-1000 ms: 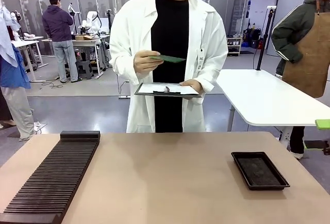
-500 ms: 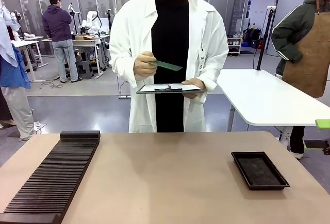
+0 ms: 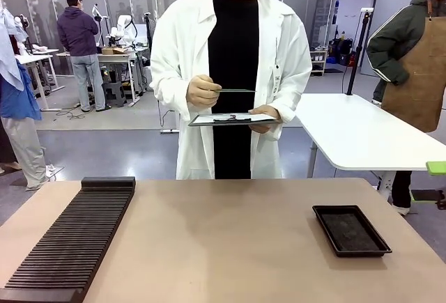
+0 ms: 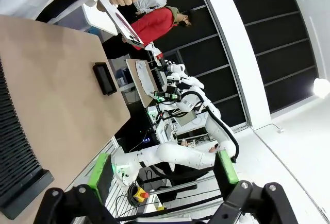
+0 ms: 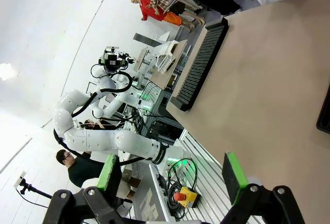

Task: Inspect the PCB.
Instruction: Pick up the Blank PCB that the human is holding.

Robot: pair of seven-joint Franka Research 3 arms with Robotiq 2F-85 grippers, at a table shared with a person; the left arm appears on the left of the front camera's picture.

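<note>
PCB (image 3: 237, 90) edge-on, long axis level, pinched in person's hand (image 3: 202, 92) over clipboard (image 3: 233, 118), far across surface (image 3: 230, 233). Left gripper (image 4: 164, 168) & right gripper (image 5: 170, 175) released, empty; neither arm clearly nearer.

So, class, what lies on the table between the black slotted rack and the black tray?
Nothing: bare tan tabletop between rack and tray, seen in the front view.

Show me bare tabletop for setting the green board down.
Bare: the wide tan tabletop between the long black ribbed rack and the shallow black rectangular tray. Taken: the left side by the rack, the right by the tray.
</note>
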